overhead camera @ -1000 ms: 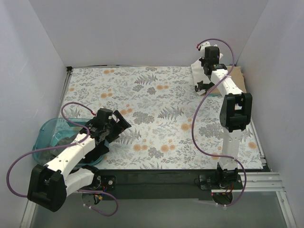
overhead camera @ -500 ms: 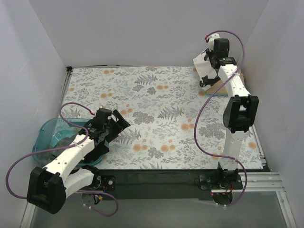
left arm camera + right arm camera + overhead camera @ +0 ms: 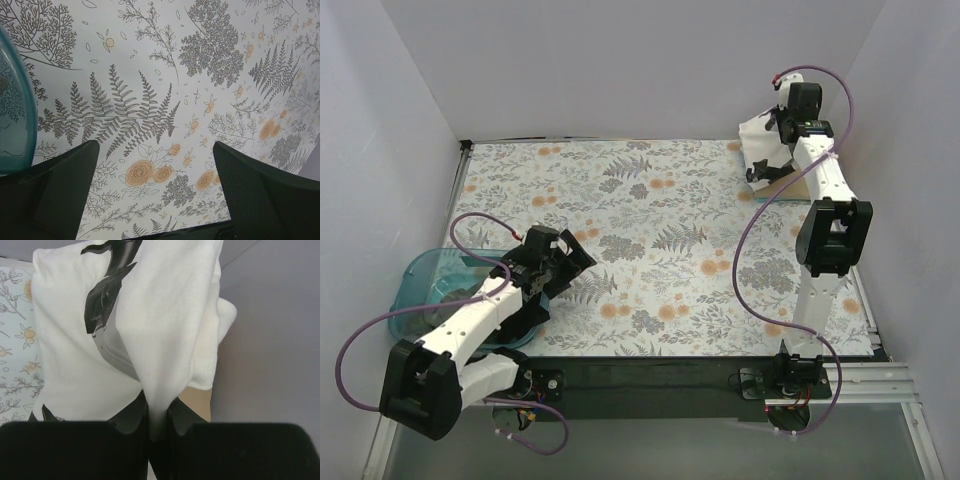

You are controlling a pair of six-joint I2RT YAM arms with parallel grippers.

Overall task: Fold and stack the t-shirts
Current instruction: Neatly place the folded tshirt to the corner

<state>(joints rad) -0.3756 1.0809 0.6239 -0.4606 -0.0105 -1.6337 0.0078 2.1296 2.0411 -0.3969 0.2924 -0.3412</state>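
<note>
Top external, far left: translucent teal basket (image 3: 408,290) at table's left edge, dark cloth (image 3: 438,302) heaped inside, probably t-shirts awaiting their turn; too small to sort by colour.

Left wrist view: left gripper (image 3: 156,197) low over floral table covering (image 3: 165,75), just right of basket. Fingers spread wide, nothing between them.

Right wrist view, far right back corner: right gripper (image 3: 157,422) raised above table, clamped tight on a pinched fold of cream-white t-shirt (image 3: 70,355). Black graphic print (image 3: 105,300) facing camera, cloth draped and bunched beyond the pinch. Tan patch (image 3: 196,402) behind shirt's lower edge: shirt or board, cannot tell.

Judged step: laying down of folded cream-white t-shirt; whether onto a finished stack, cannot tell.

Next move, by estimate: lower in far right back corner, then release. Calls for no second grasp from idle left gripper; single pinch enough to lay cloth down. Risk: slip of thin fold during carry.
</note>
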